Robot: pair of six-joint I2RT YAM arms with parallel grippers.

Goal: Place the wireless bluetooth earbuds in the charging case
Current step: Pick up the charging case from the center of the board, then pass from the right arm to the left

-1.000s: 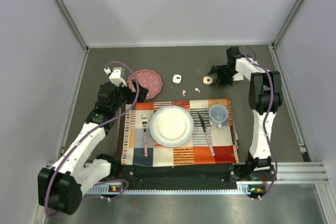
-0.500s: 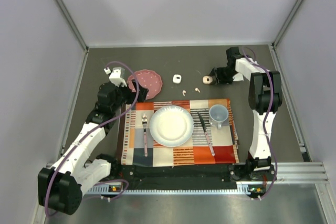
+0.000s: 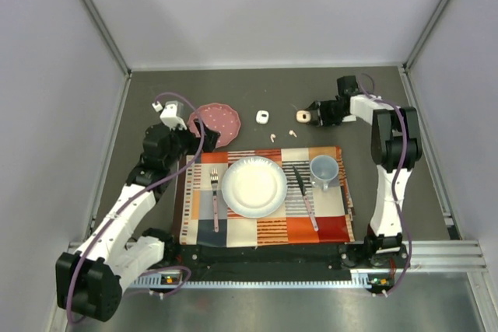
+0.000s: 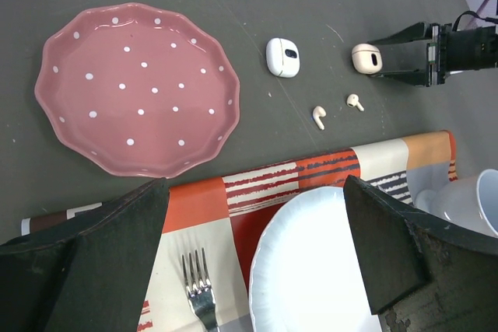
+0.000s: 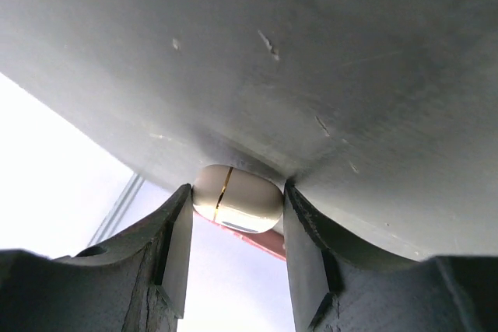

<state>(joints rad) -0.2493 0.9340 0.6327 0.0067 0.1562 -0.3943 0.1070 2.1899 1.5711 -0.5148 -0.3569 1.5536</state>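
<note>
Both arms reach toward the far side of the table (image 3: 148, 87). The left gripper (image 3: 192, 140) hangs by the far left corner of the mat (image 3: 264, 229), jaws spread wide with nothing between them. Just past it sits a pink plate (image 4: 136, 87) with white dots, on the bare table.

Next to the right is a white case (image 4: 282, 57), shut and lying on its own. Then the two earbuds (image 4: 319, 117) lie loose on the table just beyond the mat's far edge. They're near each other but not touching, and neither one is in a case.

Right of those is the peach case (image 4: 366, 57). The right gripper (image 3: 311, 115) is clamped on it, one finger on each side, lid seam closed. Can't tell if it's lifted off the table.

On the mat, left to right: fork (image 3: 215, 196), white plate (image 3: 254, 186), knife (image 3: 305, 196), cup (image 3: 324, 169).
</note>
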